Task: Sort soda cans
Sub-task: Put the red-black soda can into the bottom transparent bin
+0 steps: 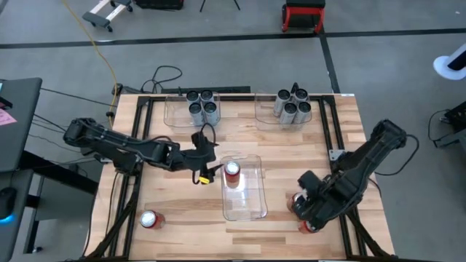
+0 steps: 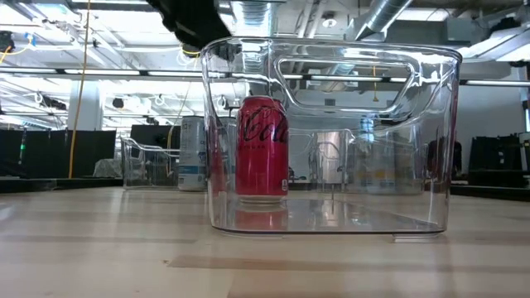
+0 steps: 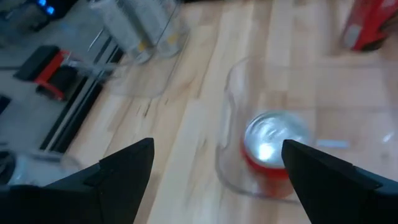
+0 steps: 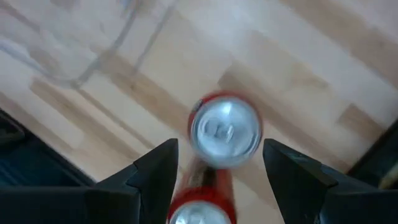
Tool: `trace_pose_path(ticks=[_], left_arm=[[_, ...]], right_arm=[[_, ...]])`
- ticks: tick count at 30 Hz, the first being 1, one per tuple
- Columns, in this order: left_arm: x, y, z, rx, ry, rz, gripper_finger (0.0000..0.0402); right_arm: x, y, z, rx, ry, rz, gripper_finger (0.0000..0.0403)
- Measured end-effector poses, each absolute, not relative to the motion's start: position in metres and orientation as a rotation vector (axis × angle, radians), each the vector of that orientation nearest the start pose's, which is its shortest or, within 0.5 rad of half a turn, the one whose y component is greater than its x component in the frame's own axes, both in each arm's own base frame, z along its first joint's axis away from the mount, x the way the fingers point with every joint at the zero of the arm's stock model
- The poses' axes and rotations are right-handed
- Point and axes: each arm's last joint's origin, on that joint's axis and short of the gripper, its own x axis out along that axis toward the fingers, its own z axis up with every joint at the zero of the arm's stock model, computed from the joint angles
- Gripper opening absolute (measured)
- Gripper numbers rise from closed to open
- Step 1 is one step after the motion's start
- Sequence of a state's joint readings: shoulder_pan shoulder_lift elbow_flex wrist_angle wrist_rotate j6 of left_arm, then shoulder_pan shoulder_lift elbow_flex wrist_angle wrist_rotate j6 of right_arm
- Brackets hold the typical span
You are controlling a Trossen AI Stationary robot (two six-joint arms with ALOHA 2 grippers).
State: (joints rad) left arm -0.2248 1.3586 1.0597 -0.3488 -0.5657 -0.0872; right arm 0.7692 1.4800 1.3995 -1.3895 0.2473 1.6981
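Here the wooden counter (image 1: pixel 182 218) carried three clear bins: two at the far edge holding the dark cans (image 1: pixel 203 105) and the silver-grey cans (image 1: pixel 293 104), and a middle bin (image 1: pixel 251 207) with one red can (image 1: pixel 232 172) upright in its far end.

The right gripper (image 4: pixel 219 163) hung over two more red cans (image 1: pixel 301 211) near the counter's right front corner. Its jaws stood open and held nothing. The nearer of the pair (image 4: pixel 224 130) stood upright straight ahead of the jaws, just beyond their tips and roughly centred on the gap, its silver top facing the wrist camera. The second (image 4: pixel 200 211) sat on the counter below the jaws. The move probably turned on this, since closing at that height would catch neither can.

The left gripper (image 3: pixel 214 163), also open and empty, hovered beside the middle bin, the binned can ahead of its jaws. A lone red can (image 1: pixel 150 219) stood well behind it, near the front left.
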Motion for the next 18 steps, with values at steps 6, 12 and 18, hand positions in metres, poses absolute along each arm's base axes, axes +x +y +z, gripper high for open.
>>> trace_pose_path(ticks=[6,12,18], left_arm=[[0.283,-0.04,0.286,0.179,0.649,0.389,0.0348],[0.283,-0.034,0.285,0.198,0.673,0.402,0.0348],[0.284,-0.027,0.285,0.229,0.686,0.413,0.0348]], right_arm=[[0.199,0.178,0.303,0.671,1.264,-0.703,0.0255],[0.206,0.178,0.304,0.597,1.109,-0.664,0.0255],[0.221,0.168,0.305,0.625,1.059,-0.666,0.0255]])
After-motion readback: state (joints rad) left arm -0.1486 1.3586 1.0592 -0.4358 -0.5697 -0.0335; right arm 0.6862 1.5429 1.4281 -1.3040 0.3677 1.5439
